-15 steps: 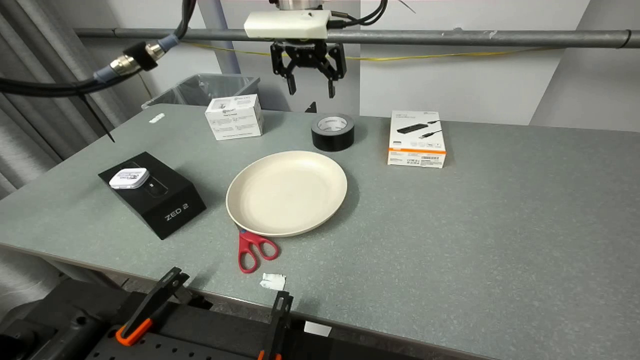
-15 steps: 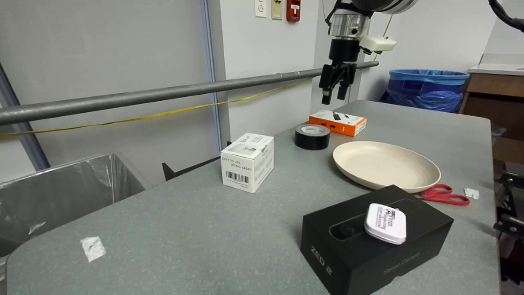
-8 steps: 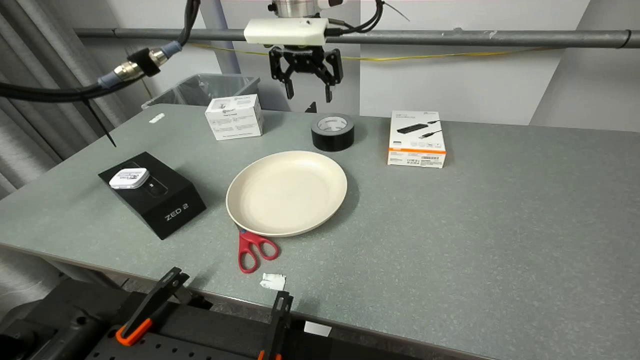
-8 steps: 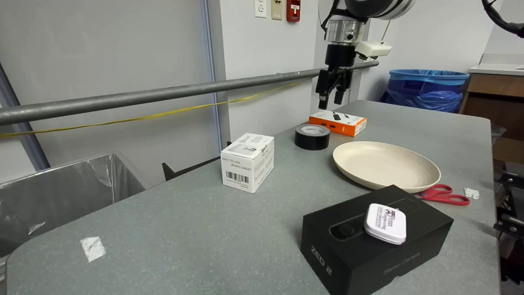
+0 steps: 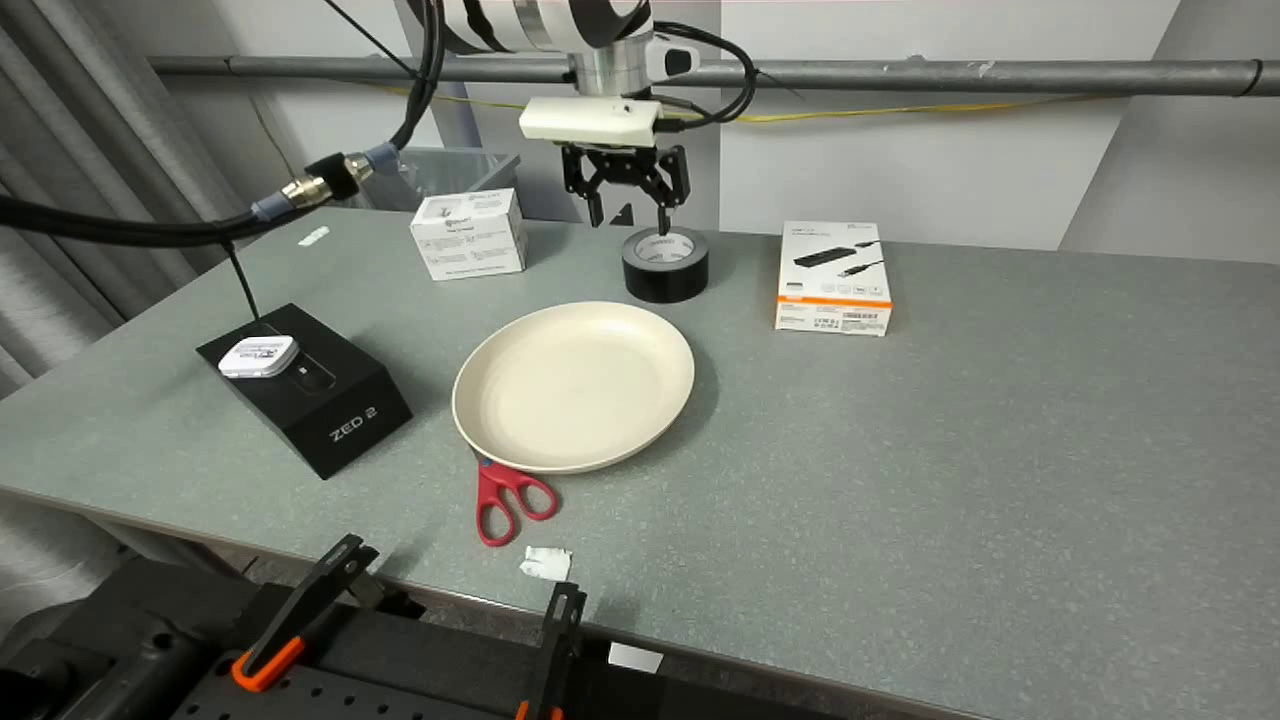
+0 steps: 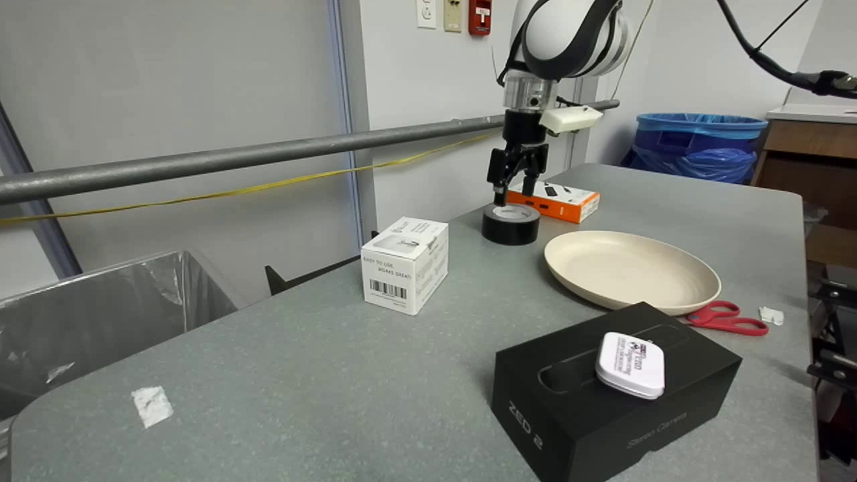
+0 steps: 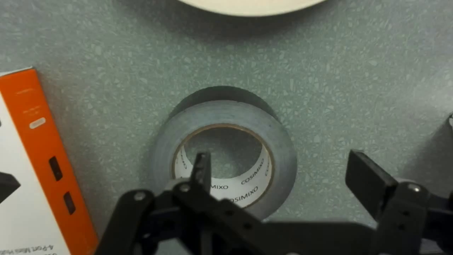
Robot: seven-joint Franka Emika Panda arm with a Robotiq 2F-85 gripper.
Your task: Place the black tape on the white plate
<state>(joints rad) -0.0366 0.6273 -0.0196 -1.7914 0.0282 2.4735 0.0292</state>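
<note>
Fingers (image 7: 368, 182) hang parted near COSIMIXO-labelled black tape (image 6: 511, 229)

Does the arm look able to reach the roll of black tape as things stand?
Likely yes: the open tool hangs above the roll of black tape, slightly off-centre; nothing rests on the roll, and the mini hub box and white plate stand apart from it.

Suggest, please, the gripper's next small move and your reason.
Probably lower the open gripper straight down: it hangs above the black tape; in the wrist view one finger appears over its hole, the other outside, seemingly set to straddle its wall.
</note>
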